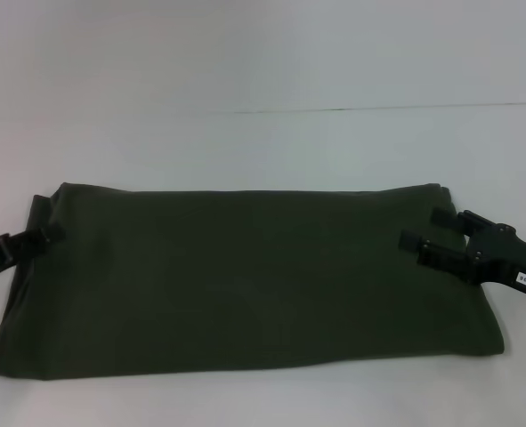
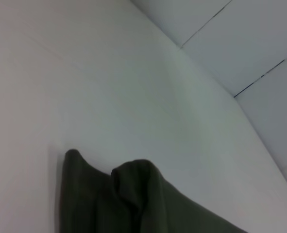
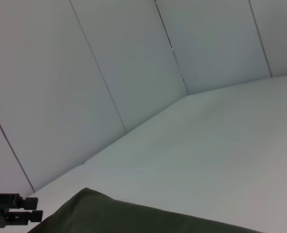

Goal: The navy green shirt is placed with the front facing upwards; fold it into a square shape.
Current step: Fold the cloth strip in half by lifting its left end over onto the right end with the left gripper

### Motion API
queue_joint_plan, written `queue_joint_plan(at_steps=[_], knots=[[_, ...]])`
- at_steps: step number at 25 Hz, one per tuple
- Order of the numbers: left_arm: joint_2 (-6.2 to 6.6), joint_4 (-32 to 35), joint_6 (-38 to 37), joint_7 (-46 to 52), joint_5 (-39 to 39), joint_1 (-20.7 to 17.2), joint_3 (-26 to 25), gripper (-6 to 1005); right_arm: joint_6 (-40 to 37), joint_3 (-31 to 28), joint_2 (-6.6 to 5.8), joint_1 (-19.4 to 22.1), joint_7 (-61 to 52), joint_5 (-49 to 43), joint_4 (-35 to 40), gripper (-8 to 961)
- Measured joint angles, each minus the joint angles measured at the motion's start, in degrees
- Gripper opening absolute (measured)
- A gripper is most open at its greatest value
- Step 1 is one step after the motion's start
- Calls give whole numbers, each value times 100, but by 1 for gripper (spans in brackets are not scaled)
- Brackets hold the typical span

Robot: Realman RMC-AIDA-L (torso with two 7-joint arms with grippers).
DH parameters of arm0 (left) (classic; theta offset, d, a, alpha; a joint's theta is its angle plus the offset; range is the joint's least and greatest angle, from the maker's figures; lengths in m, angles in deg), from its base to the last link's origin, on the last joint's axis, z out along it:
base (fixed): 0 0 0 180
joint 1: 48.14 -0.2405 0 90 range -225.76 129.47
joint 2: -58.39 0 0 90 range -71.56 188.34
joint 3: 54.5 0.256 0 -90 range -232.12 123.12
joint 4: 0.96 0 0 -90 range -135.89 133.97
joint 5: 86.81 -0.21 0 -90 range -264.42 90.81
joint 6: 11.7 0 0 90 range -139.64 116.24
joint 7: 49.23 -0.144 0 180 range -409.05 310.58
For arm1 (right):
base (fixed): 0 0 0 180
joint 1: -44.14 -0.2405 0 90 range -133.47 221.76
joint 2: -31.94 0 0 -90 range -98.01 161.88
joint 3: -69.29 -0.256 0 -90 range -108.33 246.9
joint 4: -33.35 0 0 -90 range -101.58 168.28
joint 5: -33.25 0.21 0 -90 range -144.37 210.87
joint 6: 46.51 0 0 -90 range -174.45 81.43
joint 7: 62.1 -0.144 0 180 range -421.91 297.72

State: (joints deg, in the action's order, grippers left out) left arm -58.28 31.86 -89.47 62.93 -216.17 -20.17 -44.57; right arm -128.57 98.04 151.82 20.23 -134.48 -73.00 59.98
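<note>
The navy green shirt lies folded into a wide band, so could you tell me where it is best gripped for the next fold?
Probably at its two short ends. The navy green shirt lies flat and wide, so each hand can come in sideways: the left hand at the left edge, the right hand open at the right edge.

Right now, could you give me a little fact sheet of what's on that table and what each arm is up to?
item: navy green shirt, lying flat as a wide folded rectangle, no print showing
surface: white table
left gripper: at the shirt's left edge
right gripper: at the shirt's right edge, jaws open
fold: not yet a square
</note>
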Motion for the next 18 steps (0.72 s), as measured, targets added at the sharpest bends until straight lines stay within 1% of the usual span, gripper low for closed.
queue_joint_plan(at_steps=[7, 14, 18], knots=[[12, -246, 302, 15, -34, 58, 76, 579, 3, 8, 0, 1, -10, 0, -7, 925], [23, -561, 1099, 144, -199, 141, 276, 579, 24, 8, 0, -28, -12, 0, -10, 925], [26, -690, 1330, 127, -183, 210, 372, 579, 31, 8, 0, -47, -12, 0, -39, 925]])
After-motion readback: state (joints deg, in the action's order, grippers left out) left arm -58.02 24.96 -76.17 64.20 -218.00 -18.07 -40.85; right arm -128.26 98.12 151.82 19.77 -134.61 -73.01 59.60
